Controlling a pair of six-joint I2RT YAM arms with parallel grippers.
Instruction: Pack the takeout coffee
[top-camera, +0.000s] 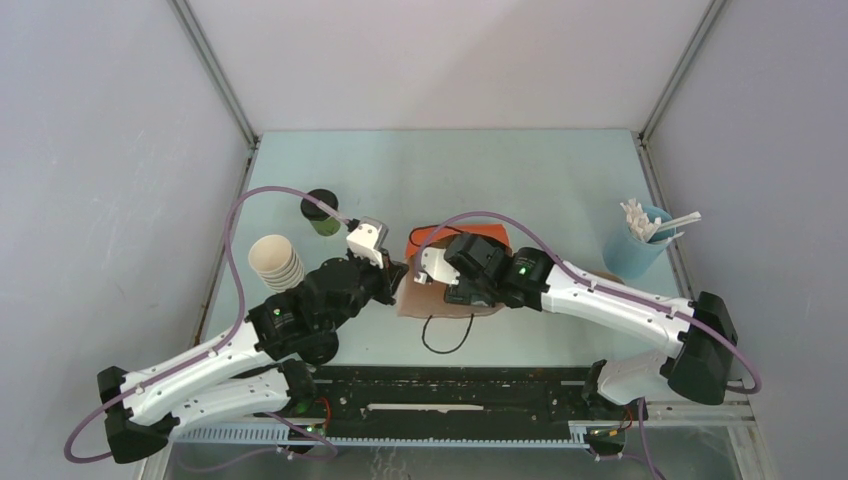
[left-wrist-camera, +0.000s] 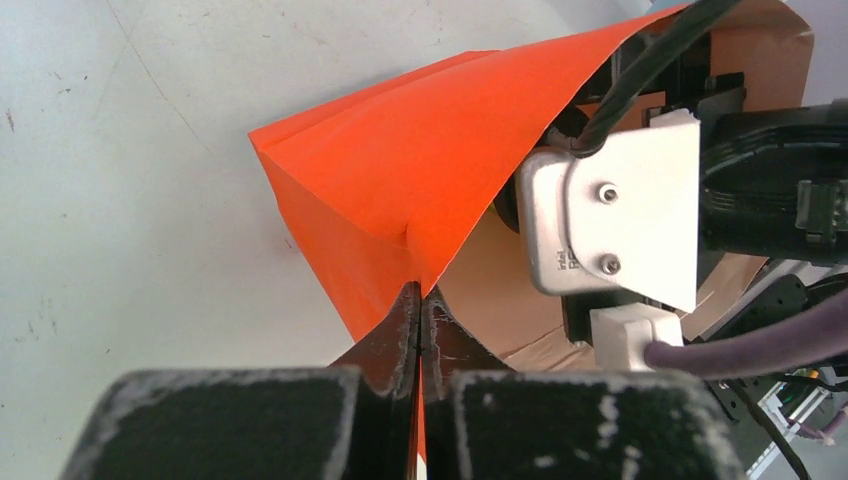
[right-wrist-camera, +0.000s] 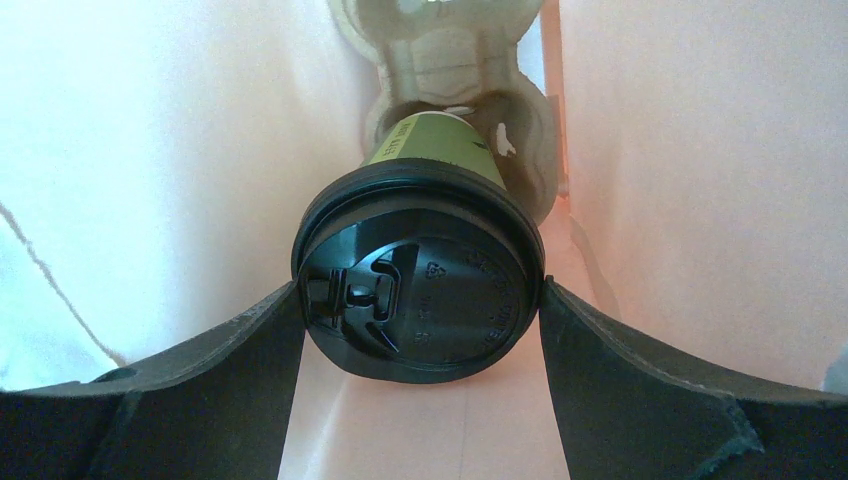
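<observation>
At the table's left edge a nested stack of lidless cups (top-camera: 276, 262) stands by the left arm. Behind it, one lidded green cup (top-camera: 322, 212) sits outside the bag, not yet packed. Nearer the middle, the left gripper (left-wrist-camera: 420, 300) is pinched tight on the rim of the orange paper bag (left-wrist-camera: 400, 170), holding its mouth open. Inside the bag, the right gripper (right-wrist-camera: 420, 292) has its fingers spread wide and pressed against both sides of the black lid of a second coffee cup (right-wrist-camera: 420, 330). That cup's base is at a well of the moulded pulp carrier (right-wrist-camera: 450, 60); whether it is fully seated I cannot tell. By my reading one cup is nearly packed, and letting it go and packing the other cup remain. At the far right stands a blue cup of stirrers (top-camera: 636, 245).
</observation>
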